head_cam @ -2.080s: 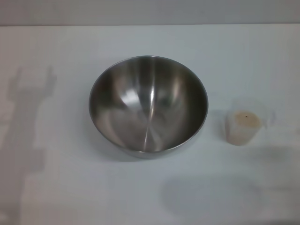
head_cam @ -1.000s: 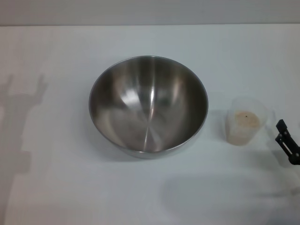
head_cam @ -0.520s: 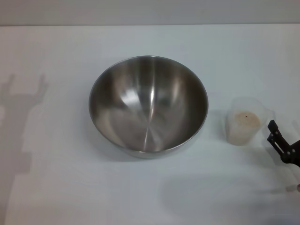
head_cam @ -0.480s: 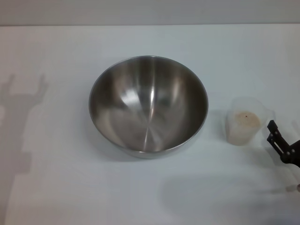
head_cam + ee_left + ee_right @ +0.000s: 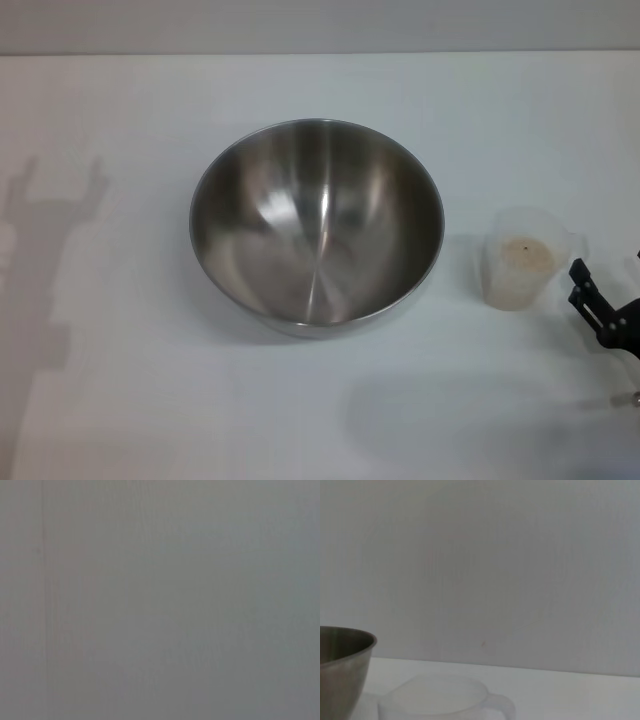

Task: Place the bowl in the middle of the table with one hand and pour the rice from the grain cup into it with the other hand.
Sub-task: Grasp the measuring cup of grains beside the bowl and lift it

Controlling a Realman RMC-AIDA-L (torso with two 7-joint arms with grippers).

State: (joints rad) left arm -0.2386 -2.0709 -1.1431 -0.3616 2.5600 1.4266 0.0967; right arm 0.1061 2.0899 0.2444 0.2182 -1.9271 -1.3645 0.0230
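The light, thin-walled cup [image 5: 524, 259] of rice [image 5: 526, 254] stands right of the bowl [image 5: 316, 224] mid-table [image 5: 120, 110], best gripped gently around its wall by the right gripper [image 5: 600, 312], whose jaws are open.

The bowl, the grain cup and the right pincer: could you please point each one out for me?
bowl [image 5: 316, 225]: head view, on the shiny inner wall near its middle.
grain cup [image 5: 522, 260]: head view, on the rice at its open top.
right pincer [image 5: 600, 310]: head view, on the dark fingers at the right edge, beside the cup.
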